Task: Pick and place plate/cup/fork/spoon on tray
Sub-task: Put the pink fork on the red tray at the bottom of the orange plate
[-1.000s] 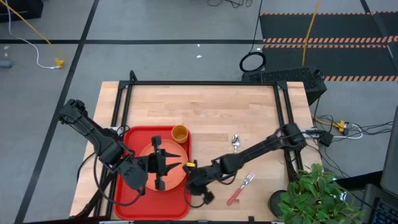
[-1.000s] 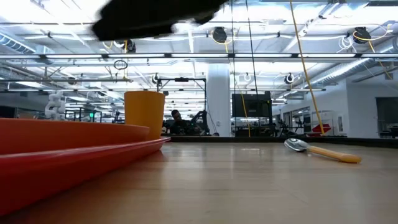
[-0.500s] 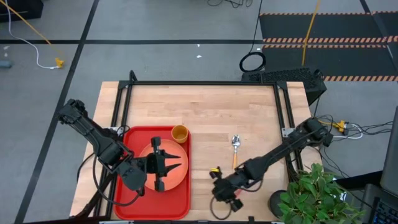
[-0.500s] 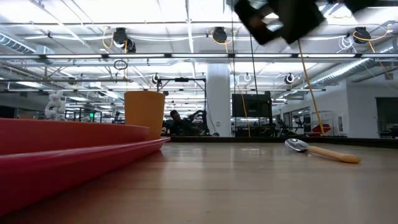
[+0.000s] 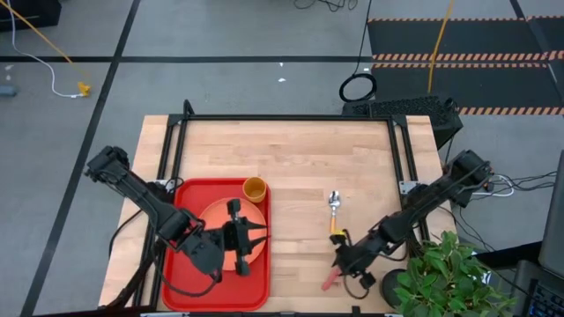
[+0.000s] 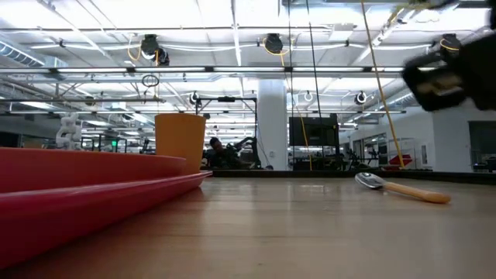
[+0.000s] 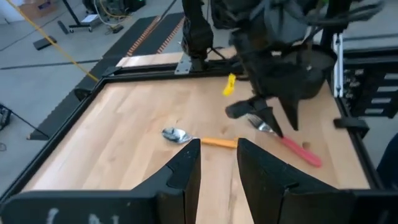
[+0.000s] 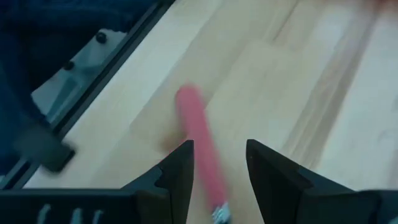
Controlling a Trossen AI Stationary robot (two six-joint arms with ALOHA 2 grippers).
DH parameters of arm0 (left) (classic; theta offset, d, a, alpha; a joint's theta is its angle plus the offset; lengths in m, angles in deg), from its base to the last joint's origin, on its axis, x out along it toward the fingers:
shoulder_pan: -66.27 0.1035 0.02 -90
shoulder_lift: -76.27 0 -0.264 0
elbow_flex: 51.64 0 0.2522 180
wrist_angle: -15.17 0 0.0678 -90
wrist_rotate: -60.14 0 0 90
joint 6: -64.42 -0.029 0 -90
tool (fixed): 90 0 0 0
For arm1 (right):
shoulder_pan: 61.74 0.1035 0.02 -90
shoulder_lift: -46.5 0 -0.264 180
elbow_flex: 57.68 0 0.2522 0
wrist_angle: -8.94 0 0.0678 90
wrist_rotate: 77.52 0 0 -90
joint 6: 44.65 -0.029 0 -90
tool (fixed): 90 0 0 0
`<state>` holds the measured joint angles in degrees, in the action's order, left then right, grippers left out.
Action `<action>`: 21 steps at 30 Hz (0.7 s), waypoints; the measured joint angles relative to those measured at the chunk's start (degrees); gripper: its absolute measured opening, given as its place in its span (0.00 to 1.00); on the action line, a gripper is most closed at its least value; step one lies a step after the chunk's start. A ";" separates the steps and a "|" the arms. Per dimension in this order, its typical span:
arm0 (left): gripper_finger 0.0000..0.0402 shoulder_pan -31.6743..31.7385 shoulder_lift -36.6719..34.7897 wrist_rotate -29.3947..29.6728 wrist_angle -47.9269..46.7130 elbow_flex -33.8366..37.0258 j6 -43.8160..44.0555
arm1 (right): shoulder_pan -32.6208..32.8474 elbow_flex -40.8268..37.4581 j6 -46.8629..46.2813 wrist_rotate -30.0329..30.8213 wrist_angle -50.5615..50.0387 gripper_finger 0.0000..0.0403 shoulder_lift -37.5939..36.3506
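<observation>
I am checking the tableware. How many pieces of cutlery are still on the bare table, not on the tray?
2. The spoon lies on the wood right of the red tray. The fork lies nearer the front edge, under the right claw, its tines partly hidden.

The right gripper [image 5: 345,261] swings away from the tray [image 5: 189,291] and now hovers over the fork [image 5: 331,280].

Tray on the table's left side, cutlery to its right.
The plate [image 5: 220,231] lies in the tray [image 5: 183,286], with the cup [image 5: 255,188] standing at the tray's far right corner. The spoon [image 5: 335,211] lies on the table [image 5: 291,154] right of the tray; the fork [image 5: 331,281] lies nearer the front edge, under the right gripper [image 5: 345,262]. The left gripper [image 5: 257,236] hangs over the plate.
</observation>
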<state>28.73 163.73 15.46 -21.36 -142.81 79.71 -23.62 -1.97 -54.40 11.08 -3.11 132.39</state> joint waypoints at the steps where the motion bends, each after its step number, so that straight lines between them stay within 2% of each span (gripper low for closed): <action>1: 0.27 0.31 0.34 -0.35 0.60 0.00 -0.02 | 0.55 -1.66 -0.37 0.02 1.07 0.34 -0.45; 7: 0.27 1.02 0.99 -0.70 1.06 -0.02 0.11 | 1.63 -7.01 -0.23 0.36 7.30 0.34 0.01; 14: 0.27 1.01 1.12 -0.85 0.67 0.00 0.00 | 1.47 -9.85 0.93 1.58 7.11 0.33 -0.02; 17: 0.27 1.01 1.12 -0.84 0.58 0.00 -0.13 | 1.47 -10.40 2.01 1.75 7.23 0.29 -0.02; 21: 0.27 1.03 1.12 -0.85 0.43 0.00 -0.51 | 1.47 -10.79 3.42 2.82 7.18 0.18 -0.02</action>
<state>29.76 164.85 14.61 -20.94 -142.81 79.20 -22.15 -12.76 -50.98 13.91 4.07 132.37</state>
